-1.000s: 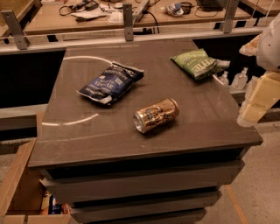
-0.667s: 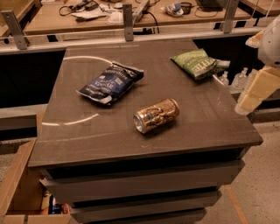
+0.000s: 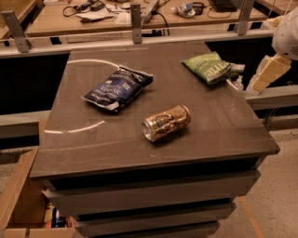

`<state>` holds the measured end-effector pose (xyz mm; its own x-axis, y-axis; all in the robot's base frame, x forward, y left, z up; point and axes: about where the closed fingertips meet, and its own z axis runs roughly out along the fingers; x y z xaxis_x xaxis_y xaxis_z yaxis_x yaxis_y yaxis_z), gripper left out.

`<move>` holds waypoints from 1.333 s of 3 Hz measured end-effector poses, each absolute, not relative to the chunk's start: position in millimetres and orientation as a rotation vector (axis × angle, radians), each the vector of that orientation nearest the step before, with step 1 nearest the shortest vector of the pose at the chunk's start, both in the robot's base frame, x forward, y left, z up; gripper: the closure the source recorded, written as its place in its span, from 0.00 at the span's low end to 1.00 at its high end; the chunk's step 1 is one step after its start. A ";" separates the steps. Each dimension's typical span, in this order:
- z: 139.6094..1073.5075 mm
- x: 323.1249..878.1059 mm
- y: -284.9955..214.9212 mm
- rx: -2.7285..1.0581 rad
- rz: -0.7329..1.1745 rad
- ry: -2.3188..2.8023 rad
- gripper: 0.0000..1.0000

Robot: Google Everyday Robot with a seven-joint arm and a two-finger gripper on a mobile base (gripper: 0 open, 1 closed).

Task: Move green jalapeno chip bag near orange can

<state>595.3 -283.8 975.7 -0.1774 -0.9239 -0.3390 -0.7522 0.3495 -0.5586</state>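
Observation:
The green jalapeno chip bag (image 3: pixel 209 67) lies at the far right of the dark table top (image 3: pixel 223 125). The orange can (image 3: pixel 166 122) lies on its side near the middle of the table, its silver top toward the front left. The bag and the can are well apart. My gripper (image 3: pixel 267 74), pale and hanging from a white arm (image 3: pixel 287 35), is off the table's right edge, just right of the green bag and not touching it.
A larger dark blue chip bag (image 3: pixel 118 87) lies left of centre. A metal rail (image 3: pixel 135 42) and a wooden bench with cables (image 3: pixel 116 14) run behind the table. A cardboard box (image 3: pixel 18 200) stands on the floor at the lower left.
My gripper has moved toward the far side along the table's right edge, closer to the green bag. The bags and the can have not moved.

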 end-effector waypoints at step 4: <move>957.9 661.9 -303.8 -1.450 -0.373 1.895 0.00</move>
